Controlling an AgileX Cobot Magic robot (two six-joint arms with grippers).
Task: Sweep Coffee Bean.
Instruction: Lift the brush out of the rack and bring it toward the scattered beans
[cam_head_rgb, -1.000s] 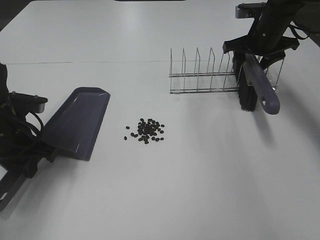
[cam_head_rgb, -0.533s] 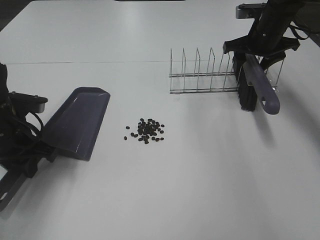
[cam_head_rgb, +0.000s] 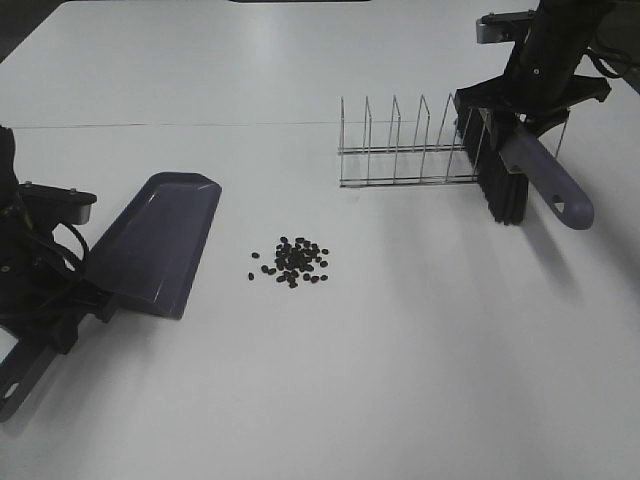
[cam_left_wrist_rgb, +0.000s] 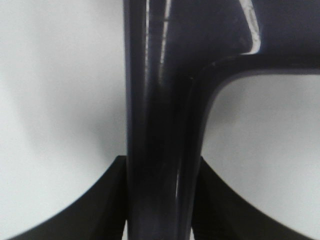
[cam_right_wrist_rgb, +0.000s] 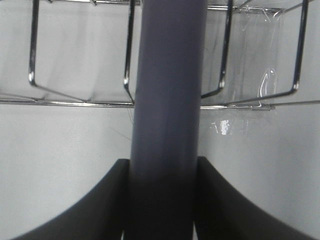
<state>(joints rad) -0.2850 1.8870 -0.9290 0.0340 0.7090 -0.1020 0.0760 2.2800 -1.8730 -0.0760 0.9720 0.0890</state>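
Note:
A small heap of dark coffee beans (cam_head_rgb: 295, 260) lies on the white table near its middle. A purple dustpan (cam_head_rgb: 155, 245) rests on the table left of the beans, mouth toward the beans. My left gripper (cam_head_rgb: 75, 310) is shut on the dustpan's handle (cam_left_wrist_rgb: 160, 150). My right gripper (cam_head_rgb: 525, 100) is shut on the purple handle (cam_right_wrist_rgb: 167, 100) of a brush (cam_head_rgb: 545, 180), held at the right end of the wire rack. The brush's black bristles (cam_head_rgb: 503, 190) hang down just above the table.
A wire rack (cam_head_rgb: 410, 145) with several upright dividers stands at the back right; its wires (cam_right_wrist_rgb: 80, 102) show right behind the brush handle in the right wrist view. The white table (cam_head_rgb: 400, 380) stretches to the front and right of the beans.
The brush has swung: its handle end has moved right and a little up, and the bristles have shifted slightly right. The dustpan, left arm and beans have not moved.

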